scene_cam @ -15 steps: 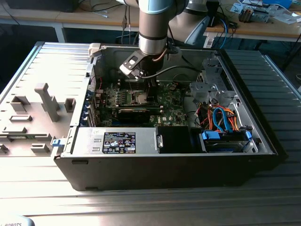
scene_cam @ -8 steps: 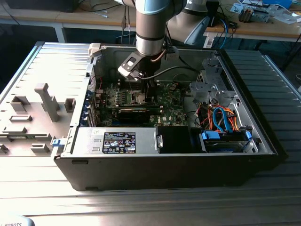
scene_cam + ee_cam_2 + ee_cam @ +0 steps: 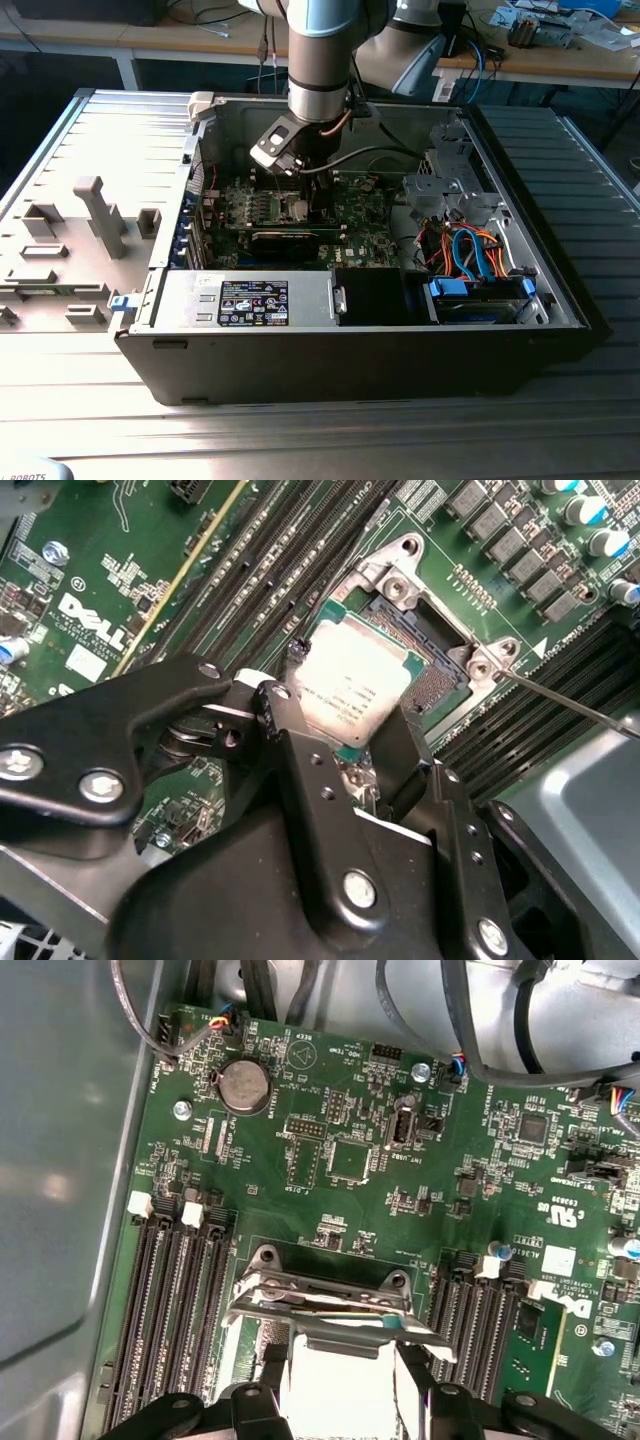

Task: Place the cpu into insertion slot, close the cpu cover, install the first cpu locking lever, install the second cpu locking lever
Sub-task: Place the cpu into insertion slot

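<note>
Gripper (image 3: 350, 705) is clamped on the cpu (image 3: 345, 675), which you see partly over the insertion slot (image 3: 432, 650). In the exterior view, the drive cage (image 3: 450, 190) lies at 3 o'clock from the gripper.

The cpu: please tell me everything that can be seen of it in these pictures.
The cpu is a small flat square chip with a silver-grey metal face, faint print and a thin green edge. The pincer is shut on it, a black finger against each of two opposite sides. It hangs partly over the insertion slot, whose dark contact field shows beside it, so it looks not yet seated. The silver cpu cover stands open nearby.
</note>
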Robot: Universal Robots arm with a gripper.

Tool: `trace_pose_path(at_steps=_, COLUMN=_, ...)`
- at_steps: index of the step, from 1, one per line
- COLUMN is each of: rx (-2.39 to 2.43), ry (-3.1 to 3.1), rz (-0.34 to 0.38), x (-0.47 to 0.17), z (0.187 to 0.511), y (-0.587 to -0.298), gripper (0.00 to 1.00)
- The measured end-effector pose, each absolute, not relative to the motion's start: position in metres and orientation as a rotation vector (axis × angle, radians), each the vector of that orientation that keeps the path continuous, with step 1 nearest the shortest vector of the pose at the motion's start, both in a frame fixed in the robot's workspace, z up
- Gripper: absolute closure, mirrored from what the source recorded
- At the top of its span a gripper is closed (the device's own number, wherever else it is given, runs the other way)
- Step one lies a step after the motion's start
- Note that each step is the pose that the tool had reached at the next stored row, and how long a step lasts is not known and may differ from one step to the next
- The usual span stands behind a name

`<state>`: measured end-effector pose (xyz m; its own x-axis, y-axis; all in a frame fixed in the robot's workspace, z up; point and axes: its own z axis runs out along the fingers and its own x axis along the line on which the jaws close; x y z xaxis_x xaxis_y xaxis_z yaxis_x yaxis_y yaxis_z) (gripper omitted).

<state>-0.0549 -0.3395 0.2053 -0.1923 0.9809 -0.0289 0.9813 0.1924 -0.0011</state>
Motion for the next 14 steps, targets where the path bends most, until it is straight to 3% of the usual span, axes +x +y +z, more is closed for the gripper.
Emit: trace_pose_path(at_steps=14, rx=1.985, ry=2.411, rz=-0.023, x=-0.056, z=0.204, y=-0.329, gripper=0.46)
